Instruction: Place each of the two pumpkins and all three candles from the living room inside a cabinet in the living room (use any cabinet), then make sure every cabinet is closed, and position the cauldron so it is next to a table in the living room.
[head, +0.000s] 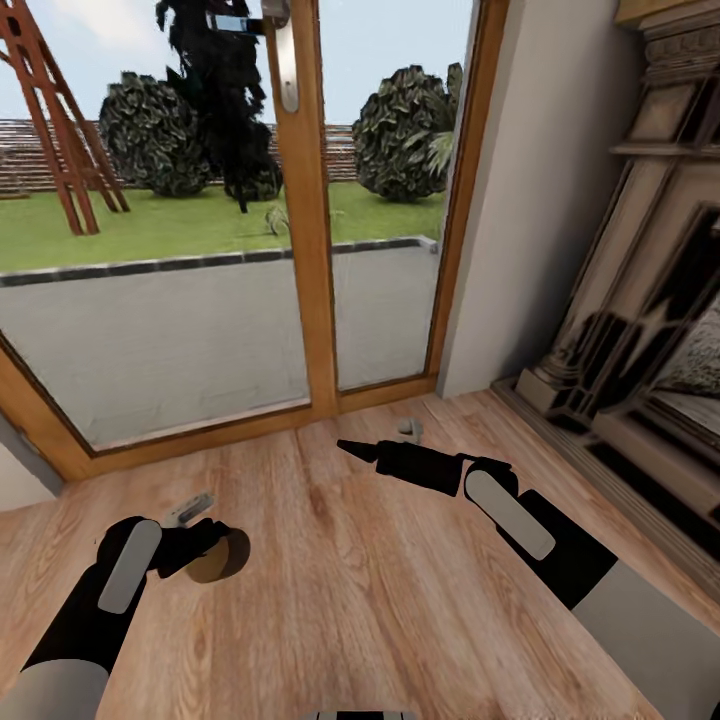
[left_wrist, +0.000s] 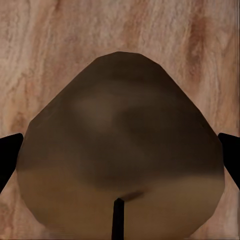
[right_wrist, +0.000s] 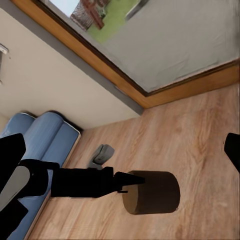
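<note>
A stubby tan candle (head: 217, 562) hangs just above the wooden floor at the lower left of the head view, with my left gripper (head: 208, 548) shut on it. In the left wrist view the candle (left_wrist: 120, 140) sits between the two black fingers (left_wrist: 7, 152), its wick towards the camera. The right wrist view shows the same candle (right_wrist: 152, 192) on its side at the tip of the left gripper (right_wrist: 127, 182). My right gripper (head: 350, 448) reaches forward over the floor toward the glass door, open and holding nothing, its fingers wide apart (right_wrist: 125, 147).
A wood-framed glass door (head: 300, 200) onto a garden stands ahead. A dark ornate fireplace (head: 640, 330) lines the right wall. Small grey parts of my own arms show near the door (head: 410, 430) and beside my left gripper (head: 188, 508). A blue sofa (right_wrist: 40, 145) stands against the wall.
</note>
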